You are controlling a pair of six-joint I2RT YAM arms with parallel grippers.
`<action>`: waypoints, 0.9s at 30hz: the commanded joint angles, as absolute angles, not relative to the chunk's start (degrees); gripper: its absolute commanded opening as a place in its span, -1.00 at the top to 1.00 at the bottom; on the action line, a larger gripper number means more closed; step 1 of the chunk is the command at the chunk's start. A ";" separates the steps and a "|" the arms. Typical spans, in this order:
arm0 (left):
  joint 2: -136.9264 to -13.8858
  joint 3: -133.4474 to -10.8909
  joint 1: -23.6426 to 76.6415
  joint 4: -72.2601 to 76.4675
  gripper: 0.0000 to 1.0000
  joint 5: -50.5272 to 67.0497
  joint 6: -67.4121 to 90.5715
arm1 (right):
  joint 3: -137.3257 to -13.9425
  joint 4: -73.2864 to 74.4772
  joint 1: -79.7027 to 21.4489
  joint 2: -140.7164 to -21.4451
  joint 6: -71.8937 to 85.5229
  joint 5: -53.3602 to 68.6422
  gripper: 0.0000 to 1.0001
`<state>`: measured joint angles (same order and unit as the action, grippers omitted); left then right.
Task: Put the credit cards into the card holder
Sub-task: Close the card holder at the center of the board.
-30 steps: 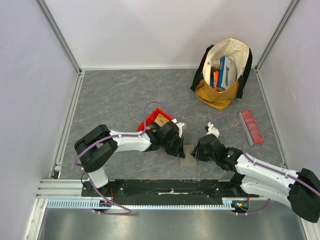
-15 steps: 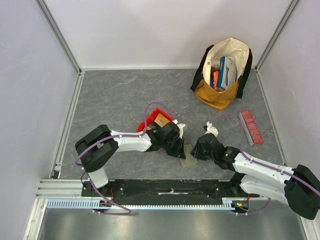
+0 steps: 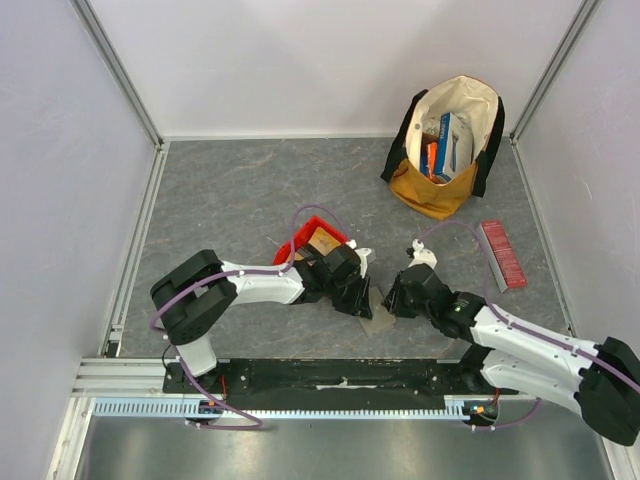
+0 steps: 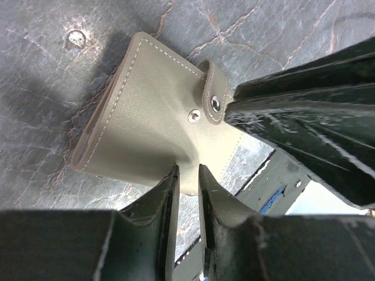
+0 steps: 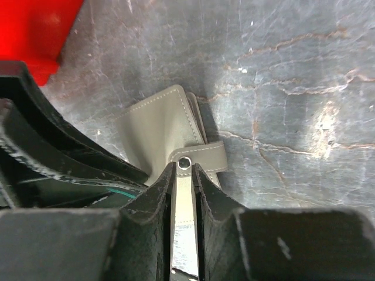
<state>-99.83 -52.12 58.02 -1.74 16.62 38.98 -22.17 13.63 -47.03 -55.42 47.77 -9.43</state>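
While both arms are leaning in over the near middle of the table, the card holder (image 4: 146, 117) is lying flat on the grey surface between them, just in front of the red bin (image 3: 290, 250). The left gripper (image 4: 186, 170) is over the edge of its olive cover, fingers drawn down to a narrow slit with nothing caught in it. The right gripper (image 5: 184, 170) is nipping a flap from the other side, equally narrow, with a snap stud showing right at its fingertips. The strap looks unfastened, its stud sitting apart from the one on the cover, but the wallet is not spread open and no sleeve pockets are showing.

As I judge it, the job is barely getting started: the arms are only working at opening the holder. No credit cards are showing in it. A tan piece (image 3: 320, 240) is lying in the bin, possibly a card, though I cannot tell. Every card looks left to load.
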 commanded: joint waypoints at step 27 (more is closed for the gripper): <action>-103.09 -56.42 58.18 -7.38 0.35 11.16 37.62 | -24.08 11.34 -45.44 -61.43 45.35 -7.30 0.68</action>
<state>-100.90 -55.53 58.22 -5.91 12.58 38.96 -24.45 13.56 -45.50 -60.64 45.91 -9.43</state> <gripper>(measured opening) 0.333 0.177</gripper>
